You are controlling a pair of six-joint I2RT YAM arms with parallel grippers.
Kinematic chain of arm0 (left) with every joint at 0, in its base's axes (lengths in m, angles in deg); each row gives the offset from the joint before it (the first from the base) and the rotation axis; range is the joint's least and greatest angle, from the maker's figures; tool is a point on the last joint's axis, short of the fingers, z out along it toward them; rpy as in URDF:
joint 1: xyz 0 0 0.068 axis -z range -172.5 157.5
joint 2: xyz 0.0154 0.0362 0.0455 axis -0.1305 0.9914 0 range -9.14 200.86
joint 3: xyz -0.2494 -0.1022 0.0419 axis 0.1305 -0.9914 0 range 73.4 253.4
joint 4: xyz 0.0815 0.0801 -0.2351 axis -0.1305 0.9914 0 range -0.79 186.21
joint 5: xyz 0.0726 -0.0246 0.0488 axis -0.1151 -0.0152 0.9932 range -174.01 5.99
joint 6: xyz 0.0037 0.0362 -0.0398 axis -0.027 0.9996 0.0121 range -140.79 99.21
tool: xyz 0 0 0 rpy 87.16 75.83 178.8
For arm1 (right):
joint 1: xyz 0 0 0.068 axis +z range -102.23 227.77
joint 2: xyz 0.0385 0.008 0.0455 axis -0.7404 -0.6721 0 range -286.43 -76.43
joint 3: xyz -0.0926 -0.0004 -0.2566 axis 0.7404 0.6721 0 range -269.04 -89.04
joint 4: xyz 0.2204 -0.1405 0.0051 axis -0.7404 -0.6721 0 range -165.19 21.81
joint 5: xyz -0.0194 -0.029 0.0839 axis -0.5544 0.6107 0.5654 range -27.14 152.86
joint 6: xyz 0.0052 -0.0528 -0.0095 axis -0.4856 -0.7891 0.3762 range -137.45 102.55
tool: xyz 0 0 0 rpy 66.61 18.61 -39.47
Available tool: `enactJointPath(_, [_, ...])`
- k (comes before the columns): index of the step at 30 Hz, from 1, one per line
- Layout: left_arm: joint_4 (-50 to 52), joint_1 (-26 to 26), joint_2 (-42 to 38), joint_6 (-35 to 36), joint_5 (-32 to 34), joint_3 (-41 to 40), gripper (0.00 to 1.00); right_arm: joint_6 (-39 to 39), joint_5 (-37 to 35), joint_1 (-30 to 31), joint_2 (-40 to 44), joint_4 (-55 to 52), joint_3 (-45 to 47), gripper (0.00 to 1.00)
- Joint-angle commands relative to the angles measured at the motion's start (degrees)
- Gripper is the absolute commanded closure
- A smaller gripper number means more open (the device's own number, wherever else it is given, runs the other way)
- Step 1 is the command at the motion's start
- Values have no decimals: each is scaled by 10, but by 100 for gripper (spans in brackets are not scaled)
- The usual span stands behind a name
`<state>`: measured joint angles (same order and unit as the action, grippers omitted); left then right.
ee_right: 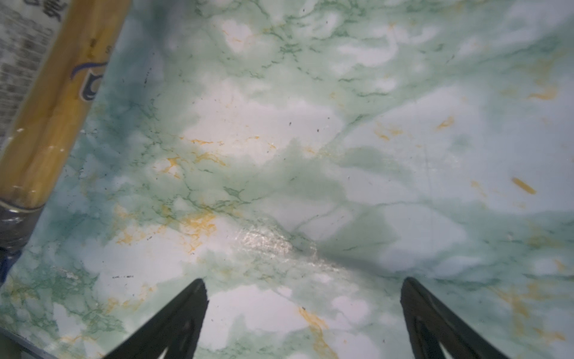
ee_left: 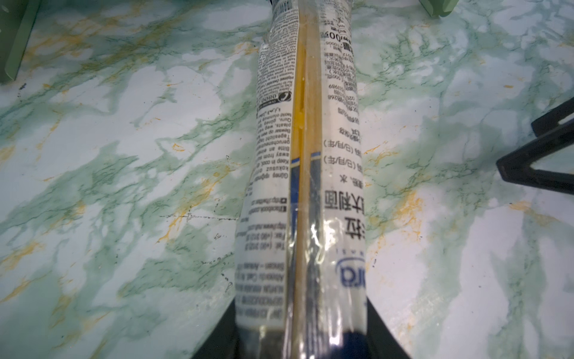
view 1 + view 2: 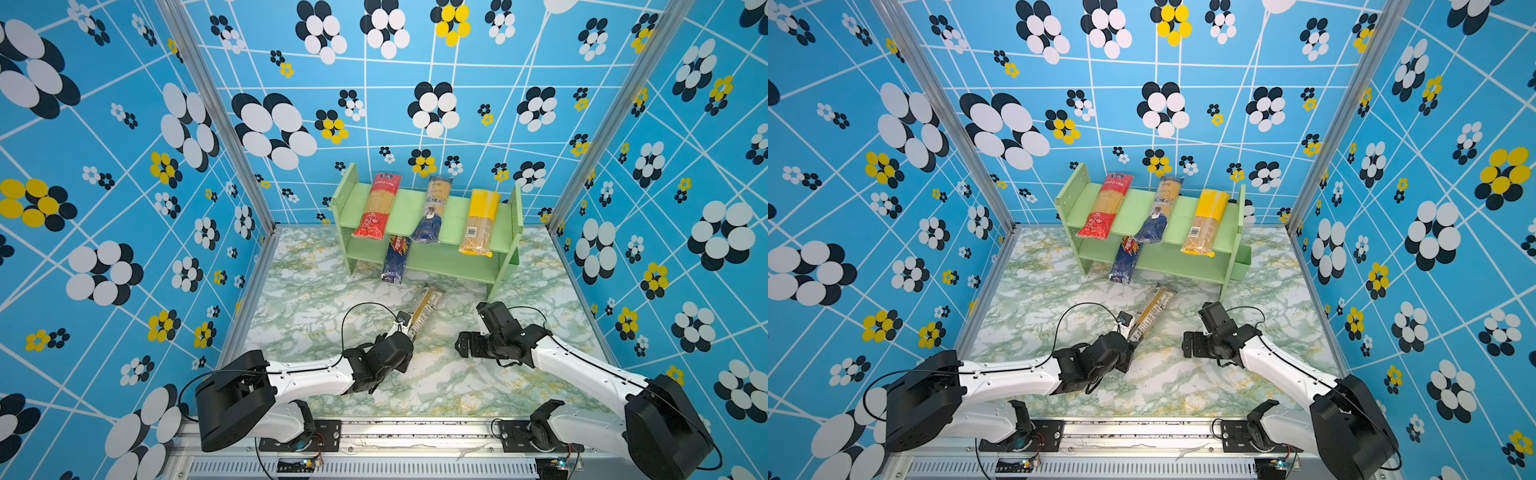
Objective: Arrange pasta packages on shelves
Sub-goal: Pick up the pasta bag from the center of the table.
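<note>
The pale green shelves (image 3: 409, 208) (image 3: 1133, 208) stand at the back of the table. On the top tier lie a red pasta package (image 3: 376, 205), a clear one with a navy end (image 3: 434, 210) and a yellow-topped one (image 3: 480, 222). A dark blue Barilla pack (image 3: 395, 257) rests on the lower tier, sticking out over the front. My left gripper (image 3: 409, 328) (image 2: 301, 310) is shut on the near end of a clear pack with a white label (image 3: 424, 307) (image 2: 307, 186), which points toward the shelves. My right gripper (image 3: 465, 345) (image 1: 304, 295) hangs open above bare table, right of that pack.
The green-veined marble table (image 3: 316, 316) is boxed in by patterned blue walls on three sides, with a metal rail (image 3: 374, 432) along the front. A shelf side panel (image 2: 15, 46) shows in the left wrist view. The right gripper's fingers (image 2: 540, 155) also appear there.
</note>
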<state>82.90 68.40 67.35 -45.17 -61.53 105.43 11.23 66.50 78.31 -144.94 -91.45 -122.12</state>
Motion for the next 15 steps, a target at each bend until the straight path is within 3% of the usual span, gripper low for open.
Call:
enactJointPath(1, [-57, 5, -34, -4, 42, 5, 100, -1, -9, -4, 7, 9, 10, 1])
enactJointPath(15, [-95, 22, -96, 18, 34, -16, 100, 5, -21, -6, 7, 18, 21, 1])
